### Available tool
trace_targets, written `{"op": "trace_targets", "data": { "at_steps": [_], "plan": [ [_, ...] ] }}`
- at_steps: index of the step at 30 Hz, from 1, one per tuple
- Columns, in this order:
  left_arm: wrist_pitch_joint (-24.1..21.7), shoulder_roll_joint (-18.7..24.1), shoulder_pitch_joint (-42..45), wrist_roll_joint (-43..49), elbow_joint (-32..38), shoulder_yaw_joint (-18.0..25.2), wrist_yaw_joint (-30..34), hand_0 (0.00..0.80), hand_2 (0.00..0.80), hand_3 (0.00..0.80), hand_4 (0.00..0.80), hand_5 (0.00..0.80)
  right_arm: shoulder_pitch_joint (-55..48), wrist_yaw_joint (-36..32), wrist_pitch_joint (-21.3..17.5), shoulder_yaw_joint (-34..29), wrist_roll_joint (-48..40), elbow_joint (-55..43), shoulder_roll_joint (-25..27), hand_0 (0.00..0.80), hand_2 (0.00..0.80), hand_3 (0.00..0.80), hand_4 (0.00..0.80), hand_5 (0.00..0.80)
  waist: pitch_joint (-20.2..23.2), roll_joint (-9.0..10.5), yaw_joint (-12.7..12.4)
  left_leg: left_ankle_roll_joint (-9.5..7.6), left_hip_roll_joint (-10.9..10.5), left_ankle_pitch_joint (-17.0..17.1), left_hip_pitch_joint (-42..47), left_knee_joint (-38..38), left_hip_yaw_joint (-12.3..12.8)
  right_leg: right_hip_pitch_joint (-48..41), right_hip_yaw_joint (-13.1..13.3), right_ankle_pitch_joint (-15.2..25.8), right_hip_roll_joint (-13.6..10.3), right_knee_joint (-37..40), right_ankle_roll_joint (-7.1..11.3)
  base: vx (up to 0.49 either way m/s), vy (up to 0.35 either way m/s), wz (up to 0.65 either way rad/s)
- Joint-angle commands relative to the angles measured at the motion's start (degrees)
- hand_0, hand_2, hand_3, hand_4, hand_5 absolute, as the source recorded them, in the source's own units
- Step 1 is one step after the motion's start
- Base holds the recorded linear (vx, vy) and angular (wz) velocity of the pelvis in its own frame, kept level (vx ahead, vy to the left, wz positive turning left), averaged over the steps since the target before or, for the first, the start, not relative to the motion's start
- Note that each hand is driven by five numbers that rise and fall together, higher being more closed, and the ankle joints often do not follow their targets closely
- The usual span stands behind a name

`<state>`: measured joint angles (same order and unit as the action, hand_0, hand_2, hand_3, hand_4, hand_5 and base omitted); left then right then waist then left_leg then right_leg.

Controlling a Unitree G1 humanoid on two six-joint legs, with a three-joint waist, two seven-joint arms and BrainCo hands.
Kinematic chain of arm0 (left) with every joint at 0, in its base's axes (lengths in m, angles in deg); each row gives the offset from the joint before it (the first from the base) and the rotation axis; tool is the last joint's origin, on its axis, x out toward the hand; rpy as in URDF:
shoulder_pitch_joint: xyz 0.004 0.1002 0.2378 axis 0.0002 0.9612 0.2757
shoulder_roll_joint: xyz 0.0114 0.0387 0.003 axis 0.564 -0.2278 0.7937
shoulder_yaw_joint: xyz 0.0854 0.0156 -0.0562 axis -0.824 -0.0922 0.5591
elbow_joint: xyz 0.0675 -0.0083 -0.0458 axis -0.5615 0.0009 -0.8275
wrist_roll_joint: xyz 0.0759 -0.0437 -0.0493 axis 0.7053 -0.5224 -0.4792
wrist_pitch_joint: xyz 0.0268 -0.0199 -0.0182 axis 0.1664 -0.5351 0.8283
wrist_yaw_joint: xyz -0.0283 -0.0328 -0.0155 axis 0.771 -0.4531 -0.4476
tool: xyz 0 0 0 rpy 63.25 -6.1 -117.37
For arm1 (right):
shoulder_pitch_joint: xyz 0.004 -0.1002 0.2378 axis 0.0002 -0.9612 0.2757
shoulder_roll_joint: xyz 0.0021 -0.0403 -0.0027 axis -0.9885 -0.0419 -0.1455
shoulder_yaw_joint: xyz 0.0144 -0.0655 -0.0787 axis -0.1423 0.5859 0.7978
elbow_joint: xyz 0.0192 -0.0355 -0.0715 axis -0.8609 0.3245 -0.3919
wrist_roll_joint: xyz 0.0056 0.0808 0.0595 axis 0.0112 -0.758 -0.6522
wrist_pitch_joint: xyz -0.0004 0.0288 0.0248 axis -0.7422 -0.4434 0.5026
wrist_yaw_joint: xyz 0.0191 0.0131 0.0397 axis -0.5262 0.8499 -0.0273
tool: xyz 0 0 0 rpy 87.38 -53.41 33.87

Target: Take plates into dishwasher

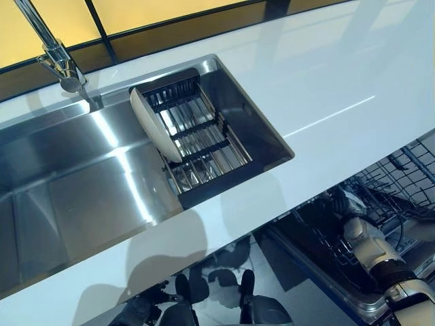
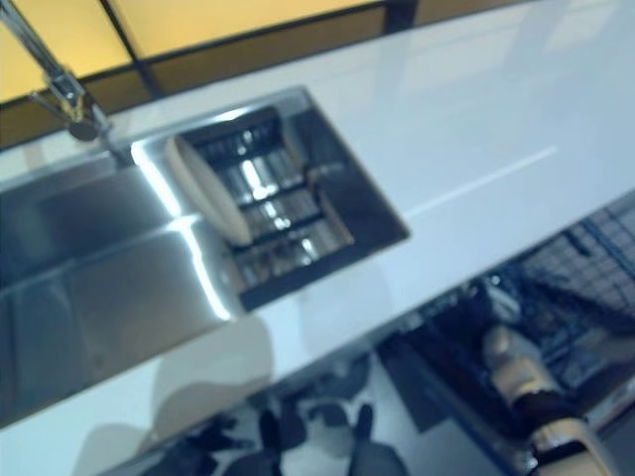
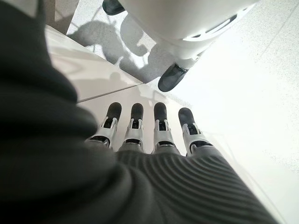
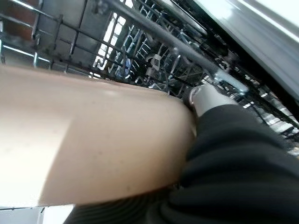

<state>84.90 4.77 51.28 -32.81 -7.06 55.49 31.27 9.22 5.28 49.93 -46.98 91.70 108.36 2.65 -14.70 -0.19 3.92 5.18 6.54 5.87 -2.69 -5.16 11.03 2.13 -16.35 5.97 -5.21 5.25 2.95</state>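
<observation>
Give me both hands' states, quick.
Left hand: open, fingers straight, empty.
Right hand: on a beige plate at the dishwasher rack; fingers hidden, cannot tell.

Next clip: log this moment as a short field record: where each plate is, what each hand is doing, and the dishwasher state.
plate in sink: one cream plate standing on edge in the dark drying rack inside the steel sink
plate in hand: a second cream plate at the right hand, close to the dishwasher rack; the fingers are hidden behind it
left hand: left hand low beside the robot, fingers straight, holding nothing
dishwasher: open below the white countertop, wire rack visible
faucet: faucet at the back of the sink
</observation>
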Motion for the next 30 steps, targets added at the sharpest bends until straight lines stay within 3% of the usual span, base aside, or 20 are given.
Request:
{"op": "trace_targets", "data": {
  "at_steps": [1, 25, 26, 29, 30],
  "plan": [
    [-2.03, 2.85, -6.96, 0.98, -0.87, -3.64, -1.03, 0.0, 0.0, 0.0, 0.0, 0.0, 5.52, 0.81, 0.11, 2.25, 0.1, 2.72, -1.19, 0.8, 0.8, 0.8, 0.8, 0.8, -0.78, -0.38, -1.34, 0.65, -0.43, -2.26, 1.07, 0.17, 4.54, 0.03, 0.79, -4.91, 1.46, -2.05, 1.56, 0.0, 0.0, 0.0],
    [-2.26, 3.07, -6.65, 1.41, -1.64, -2.91, -1.28, 0.0, 0.0, 0.0, 0.0, 0.0, 5.28, 4.67, -0.27, 0.17, -1.41, 5.59, -1.51, 0.787, 0.787, 0.787, 0.787, 0.787, -0.43, 0.44, -2.1, 0.12, -0.52, -2.48, 1.65, 0.16, 4.21, -0.72, 0.32, -4.89, 1.9, -2.15, 1.56, 0.0, 0.0, 0.0],
    [-2.35, 3.06, -6.51, 1.52, -1.71, -2.82, -1.31, 0.0, 0.0, 0.0, 0.0, 0.0, 5.2, 4.88, -0.33, 0.03, -1.38, 5.58, -1.57, 0.659, 0.659, 0.659, 0.659, 0.659, -0.41, 0.5, -2.15, 0.1, -0.51, -2.49, 1.71, 0.16, 4.21, -0.81, 0.29, -4.86, 1.93, -2.12, 1.58, 0.0, 0.0, 0.0],
    [-2.53, 3.27, -6.21, 1.68, -1.75, -2.61, -1.21, 0.0, 0.0, 0.0, 0.0, 0.0, 4.82, 5.41, -0.49, -0.45, -1.56, 5.14, -1.35, 0.0, 0.0, 0.0, 0.0, 0.0, -0.28, 0.65, -2.17, 0.05, -0.49, -2.58, 1.89, 0.16, 4.23, -1.01, 0.23, -4.86, 2.02, -2.08, 1.62, 0.0, 0.0, 0.0],
    [-2.57, 3.39, -6.11, 1.66, -1.73, -2.51, -1.13, 0.0, 0.0, 0.0, 0.0, 0.0, 4.69, 5.42, -0.37, -0.64, -1.57, 4.72, -1.21, 0.0, 0.0, 0.0, 0.0, 0.0, -0.24, 0.7, -2.15, 0.05, -0.47, -2.61, 1.95, 0.16, 4.28, -1.08, 0.21, -4.88, 2.03, -2.07, 1.64, 0.0, 0.0, 0.0]
  ]
}}
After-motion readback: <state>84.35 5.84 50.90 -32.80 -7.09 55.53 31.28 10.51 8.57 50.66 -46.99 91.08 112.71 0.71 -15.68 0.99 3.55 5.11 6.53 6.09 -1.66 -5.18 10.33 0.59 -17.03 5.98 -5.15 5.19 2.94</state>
